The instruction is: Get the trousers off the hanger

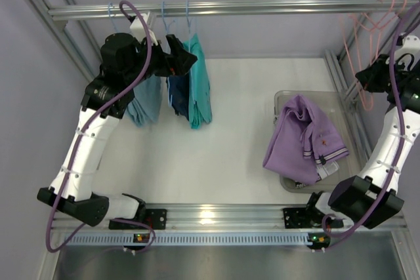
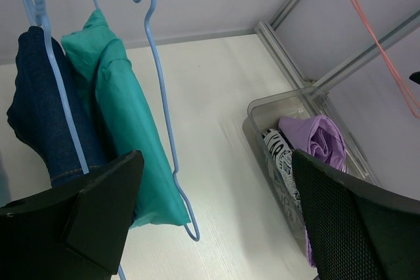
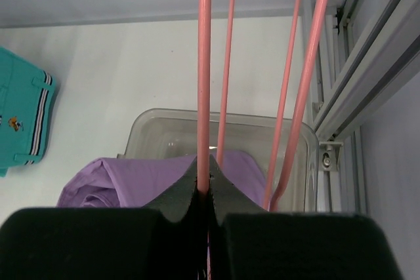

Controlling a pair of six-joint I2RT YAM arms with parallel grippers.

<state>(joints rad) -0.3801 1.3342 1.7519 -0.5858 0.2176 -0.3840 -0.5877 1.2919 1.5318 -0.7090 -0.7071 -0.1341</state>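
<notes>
At the right end of the rail (image 1: 216, 9), the right gripper (image 3: 209, 191) is pinched tight on 1 wire of the pink hanger (image 3: 204, 63), seemingly to steady it. No cloth shows on that hanger. Below the rail, a purple garment (image 1: 302, 137), likely the trousers, lies heaped in the clear bin (image 1: 281, 98). Near the rail's left end, the left gripper (image 2: 216, 181) hangs empty, jaws wide apart, beside the blue hangers (image 2: 161, 96) carrying other clothes.

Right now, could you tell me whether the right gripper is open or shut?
Shut: the right gripper clamps one wire of the pink hanger, with no gap.
</notes>
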